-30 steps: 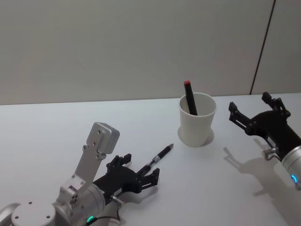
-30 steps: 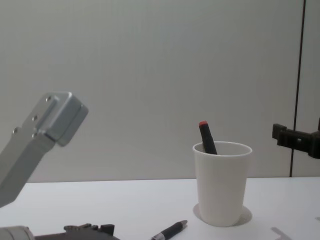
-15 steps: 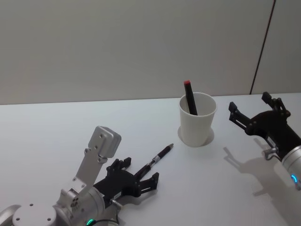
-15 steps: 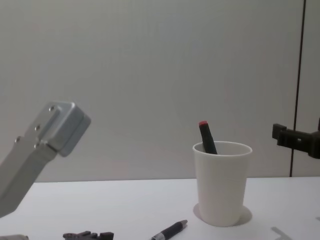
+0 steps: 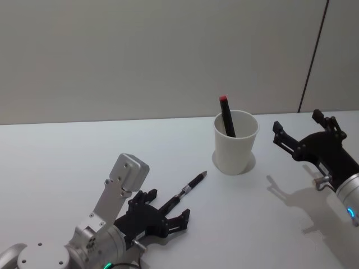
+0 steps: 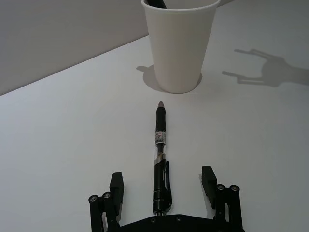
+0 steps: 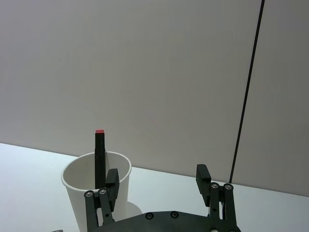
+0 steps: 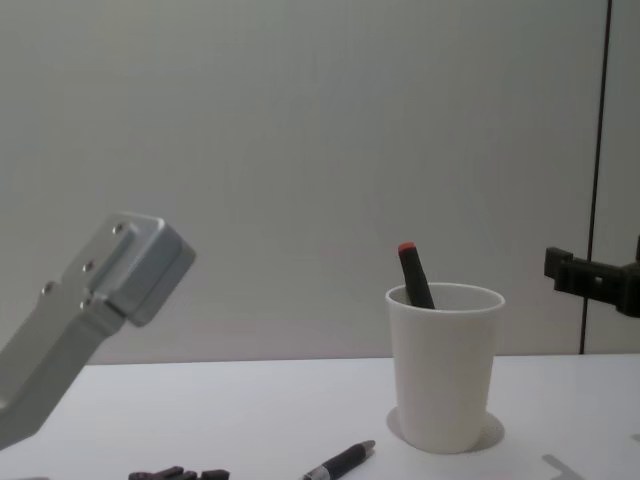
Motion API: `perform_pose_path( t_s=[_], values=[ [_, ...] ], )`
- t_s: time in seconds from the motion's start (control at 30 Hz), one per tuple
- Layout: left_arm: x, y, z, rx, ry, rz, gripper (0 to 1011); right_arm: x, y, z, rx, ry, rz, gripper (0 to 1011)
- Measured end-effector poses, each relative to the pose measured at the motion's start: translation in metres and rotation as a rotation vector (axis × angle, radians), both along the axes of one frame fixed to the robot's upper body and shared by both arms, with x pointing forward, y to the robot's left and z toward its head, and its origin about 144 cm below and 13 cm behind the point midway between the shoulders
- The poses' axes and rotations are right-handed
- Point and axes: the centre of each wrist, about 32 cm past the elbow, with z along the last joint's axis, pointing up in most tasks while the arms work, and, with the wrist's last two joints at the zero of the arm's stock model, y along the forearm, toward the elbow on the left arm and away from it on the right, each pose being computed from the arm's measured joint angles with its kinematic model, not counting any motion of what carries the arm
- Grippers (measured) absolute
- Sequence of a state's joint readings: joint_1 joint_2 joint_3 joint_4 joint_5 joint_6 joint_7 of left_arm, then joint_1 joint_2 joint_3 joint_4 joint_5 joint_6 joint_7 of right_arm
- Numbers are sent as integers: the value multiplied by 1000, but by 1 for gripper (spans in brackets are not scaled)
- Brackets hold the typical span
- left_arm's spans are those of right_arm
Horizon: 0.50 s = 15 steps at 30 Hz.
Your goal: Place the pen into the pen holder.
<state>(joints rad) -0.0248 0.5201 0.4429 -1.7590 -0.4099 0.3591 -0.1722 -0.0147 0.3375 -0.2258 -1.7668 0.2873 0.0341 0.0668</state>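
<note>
White table (image 5: 67, 151), plain grey wall (image 5: 140, 56) (1 dark vertical seam (image 5: 313, 56), right).

The pen holder (image 5: 235, 147) is white, as is the table (image 5: 67, 151). The pen (image 6: 161, 145) is black with a clear middle band. The marker (image 5: 226, 117) is black, red-tipped. The left gripper (image 5: 168, 203) and right gripper (image 7: 157, 174) are black.

What stays out of sight
We find the cup (image 5: 235, 144) wall hiding the red-capped marker's (image 5: 225, 112) lower length; the pen's (image 8: 342, 462) rear end runs off the chest view's bottom edge; its label print is too small to read.
</note>
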Motion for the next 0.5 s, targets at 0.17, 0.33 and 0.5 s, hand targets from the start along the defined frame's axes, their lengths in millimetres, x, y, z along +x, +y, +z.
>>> perform_pose_path(
  t_s=[0.17, 0.33, 0.5],
  values=[
    [0, 0, -1, 12, -4, -3, 1001, 0, 0, 0, 0, 0, 0, 1001],
    [-1, 0, -2, 12, -9, -3, 1001, 0, 0, 0, 0, 0, 0, 1001],
    [-1, 0, -2, 13, -12, -1, 971, 0, 0, 0, 0, 0, 0, 1001]
  ],
)
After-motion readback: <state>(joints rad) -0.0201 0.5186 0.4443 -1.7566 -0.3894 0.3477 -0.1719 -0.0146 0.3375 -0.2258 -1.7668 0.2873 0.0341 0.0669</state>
